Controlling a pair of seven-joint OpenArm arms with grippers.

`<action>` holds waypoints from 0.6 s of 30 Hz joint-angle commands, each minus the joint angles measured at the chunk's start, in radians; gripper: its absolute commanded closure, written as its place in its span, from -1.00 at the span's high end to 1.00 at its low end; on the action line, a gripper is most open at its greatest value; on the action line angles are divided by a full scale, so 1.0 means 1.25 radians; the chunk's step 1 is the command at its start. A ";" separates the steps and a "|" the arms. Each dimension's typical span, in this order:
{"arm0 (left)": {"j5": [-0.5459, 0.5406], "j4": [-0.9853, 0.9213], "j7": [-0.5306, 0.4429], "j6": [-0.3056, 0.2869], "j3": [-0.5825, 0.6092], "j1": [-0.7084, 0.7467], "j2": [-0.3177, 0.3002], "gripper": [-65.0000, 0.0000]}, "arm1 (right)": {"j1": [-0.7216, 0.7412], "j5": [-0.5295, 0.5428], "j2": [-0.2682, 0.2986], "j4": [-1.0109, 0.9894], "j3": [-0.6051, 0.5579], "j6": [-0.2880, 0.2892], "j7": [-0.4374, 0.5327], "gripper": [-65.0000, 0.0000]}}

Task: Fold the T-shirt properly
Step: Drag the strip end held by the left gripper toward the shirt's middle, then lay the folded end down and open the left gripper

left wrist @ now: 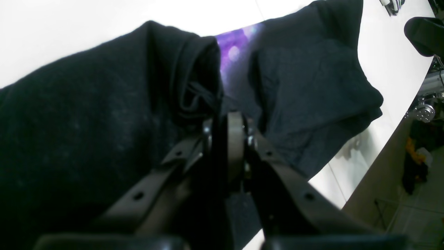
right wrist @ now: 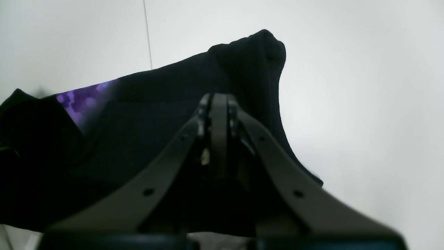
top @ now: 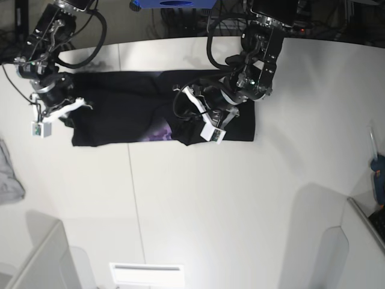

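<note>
On the worktop [top: 240, 198], both tools, left tool [left wrist: 227, 119] and right tool [right wrist: 218, 100], pinch the T-shirt [top: 120, 111] closed mid-fold; next, I judge, let go of the cloth.

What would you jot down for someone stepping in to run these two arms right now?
Left gripper: shut on the T-shirt, pinching a fold near the middle of the cloth.
Right gripper: shut on the T-shirt at one end.
The shirt lies stretched across the white table, partly gathered, a purple patch of print showing.
Done: one end and the middle gripped, a first fold under way.
Left: bring the halves together, flatten, let go.
A small grey cloth sits at the table edge; leave it alone.
</note>
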 commanded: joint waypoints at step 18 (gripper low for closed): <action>-0.031 0.042 -0.007 0.050 0.048 -0.015 0.000 -1.00 | 0.005 0.010 0.009 0.012 0.003 -0.002 0.019 -1.00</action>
